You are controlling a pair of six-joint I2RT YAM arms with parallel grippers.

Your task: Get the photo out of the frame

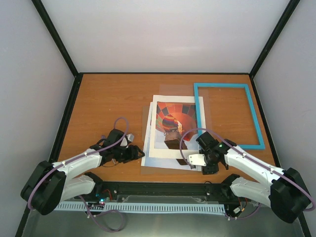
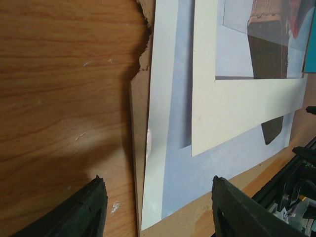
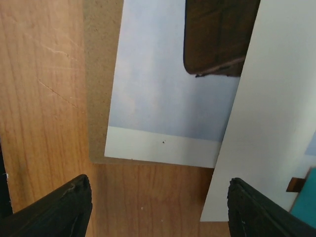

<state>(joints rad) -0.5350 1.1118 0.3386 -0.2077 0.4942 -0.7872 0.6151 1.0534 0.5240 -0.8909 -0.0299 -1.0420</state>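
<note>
The photo [image 1: 174,121], a striped hot-air balloon print, lies flat at the table's middle and shows through the white mat board [image 1: 168,148] lying on it. A brown backing board [image 1: 146,123] lies beneath both. The turquoise frame [image 1: 253,116] lies to the right, overlapping the mat's right edge, with none of these inside it. My left gripper [image 1: 139,153] is open and empty at the stack's lower left corner, with the photo's white-bordered corner [image 2: 170,163] between its fingers [image 2: 94,207]. My right gripper [image 1: 203,148] is open and empty over the stack's lower right, by the photo's right border.
The mat [image 2: 237,103] sits skewed on the photo, and the backing board's torn edge [image 2: 140,64] sticks out at the left. In the right wrist view the mat [image 3: 266,123] and a corner of the frame [image 3: 306,202] are at the right. Black rails and walls bound the wooden table [image 1: 108,103].
</note>
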